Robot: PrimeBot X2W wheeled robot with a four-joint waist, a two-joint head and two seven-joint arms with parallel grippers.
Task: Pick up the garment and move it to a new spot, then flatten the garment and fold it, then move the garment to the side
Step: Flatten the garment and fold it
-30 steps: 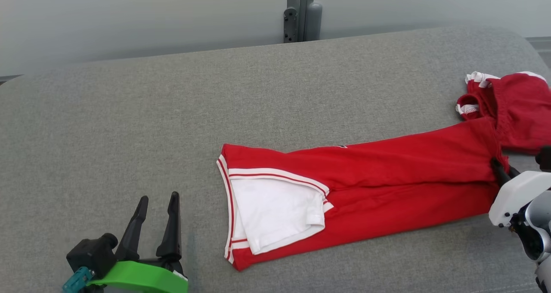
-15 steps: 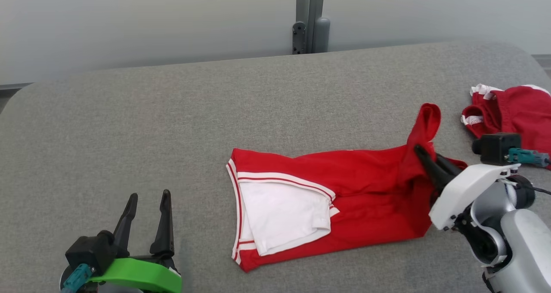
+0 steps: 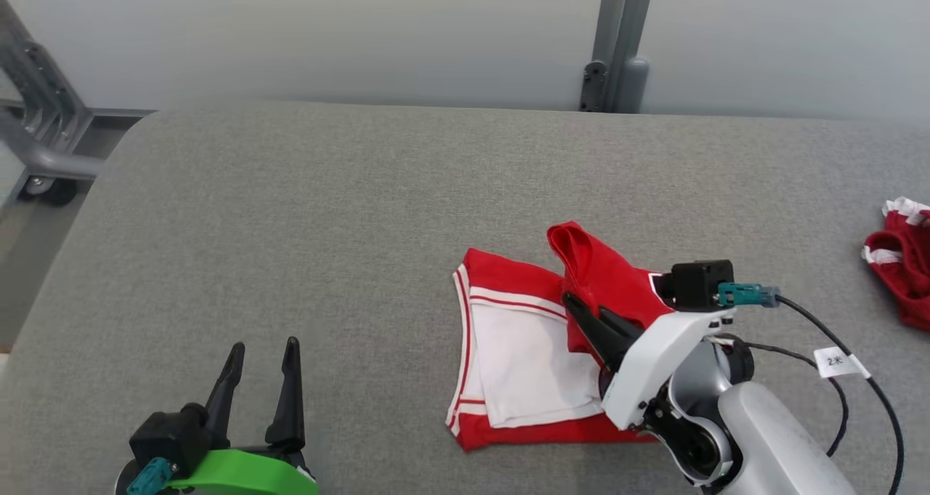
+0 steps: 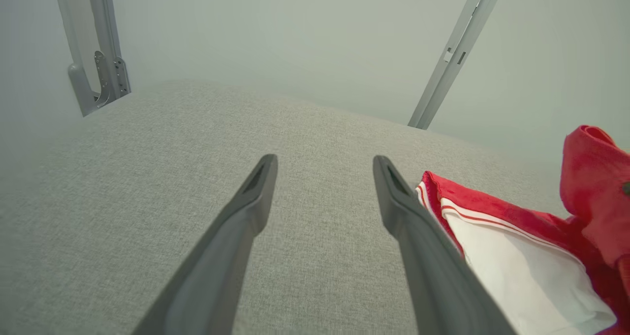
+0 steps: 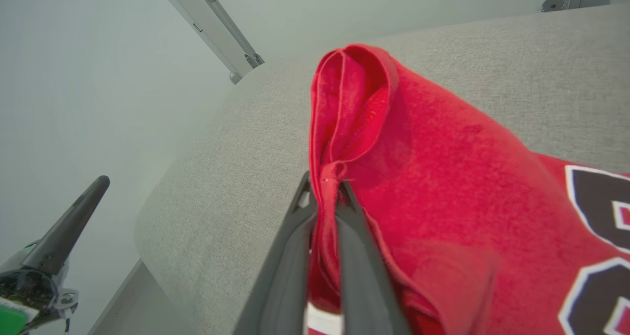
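The right gripper [image 3: 574,307] is closed hard on a doubled edge of the red garment [image 3: 607,277], with only the thickness of cloth between its fingers; the pinched fold stands up in a loop toward 12 o'clock from the tips while the rest drapes away toward 4 o'clock. Holding the end this way makes sense as a fold in progress, I judge: the lifted end sits over the flat half, whose white panel [image 3: 523,357] lies face up at 7 o'clock from the grip. The garment itself rests on the grey padded surface [image 3: 327,226], at roughly 4 o'clock from the middle of the head view. The left gripper [image 3: 265,349] waits at 7 o'clock with its fingers spread wide and nothing between them, well apart from the cloth, probably kept clear so the fold can land. A second red garment [image 3: 901,270] lies at the 3 o'clock edge, apart from the work.

The right wrist view shows the seam caught between the fingers and black lettering [image 5: 600,202] on the cloth at 4 o'clock, which the head view hides behind the arm; the left wrist view shows bare fabric surface between its own fingers and the garment's striped hem at 3 o'clock; the head view alone gives the whole layout.
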